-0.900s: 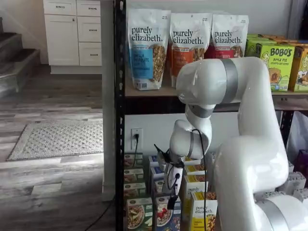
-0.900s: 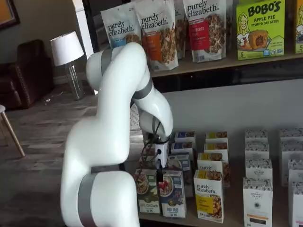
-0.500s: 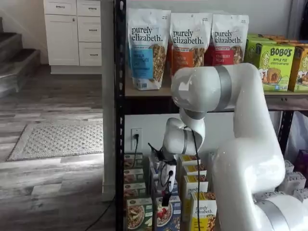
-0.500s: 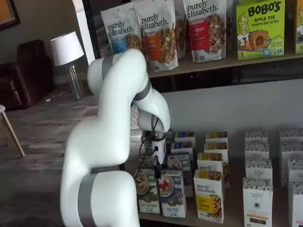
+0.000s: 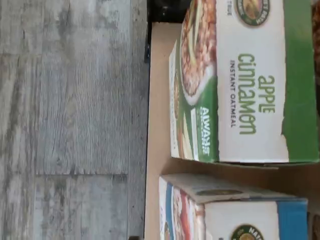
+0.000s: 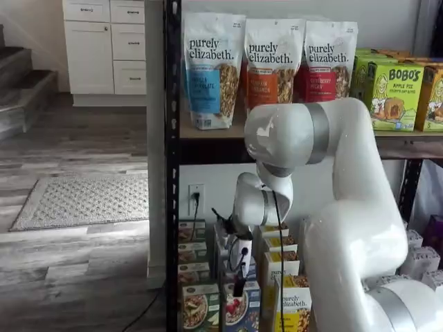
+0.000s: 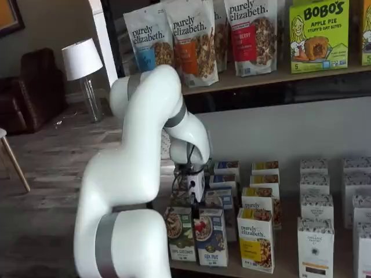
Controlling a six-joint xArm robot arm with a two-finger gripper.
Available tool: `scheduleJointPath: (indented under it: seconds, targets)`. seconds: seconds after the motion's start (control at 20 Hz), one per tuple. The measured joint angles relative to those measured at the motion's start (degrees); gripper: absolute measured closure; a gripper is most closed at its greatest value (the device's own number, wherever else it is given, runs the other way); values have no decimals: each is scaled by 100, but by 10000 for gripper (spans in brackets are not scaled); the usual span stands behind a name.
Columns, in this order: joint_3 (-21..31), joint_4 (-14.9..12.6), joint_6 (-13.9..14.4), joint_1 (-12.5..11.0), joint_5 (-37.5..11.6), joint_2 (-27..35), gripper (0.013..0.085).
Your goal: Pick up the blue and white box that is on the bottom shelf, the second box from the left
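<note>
**Grey plank floor, black rack**

Bottom shelf [image 7: 278, 267] front row: blue and white box [image 7: 211, 236], beside green-fronted box [image 7: 180, 233]. Gripper [image 7: 196, 213] hangs just above it; fingers side-on, mostly hidden, spread indeterminable from sight, apparently wide. Granola bags [image 6: 208, 69] behind, above.

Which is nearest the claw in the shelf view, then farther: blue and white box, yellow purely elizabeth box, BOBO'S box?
Claw:
1. Blue and white box, directly beneath it, front row.
2. Yellow purely elizabeth box, one column over.
3. BOBO'S box, upper shelf, far side.
</note>
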Motion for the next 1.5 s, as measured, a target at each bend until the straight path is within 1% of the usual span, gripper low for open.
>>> scheduleJointPath:
  seconds: [0.4,0.7,0.8,1.1,1.3,1.5]
  targets:
    - [-316,149,-289,-166,85,301,130]
    - [-668,13,-275,-279,224,554,130]
    - [-836,-65,-238,-312,331,659,130]
    - [-1359,-402,35,-333,729,1002,130]
    - [-1583,-470,111,-315,844,1188,130]
    - [-1707,-507,166,-289,853,1318,130]
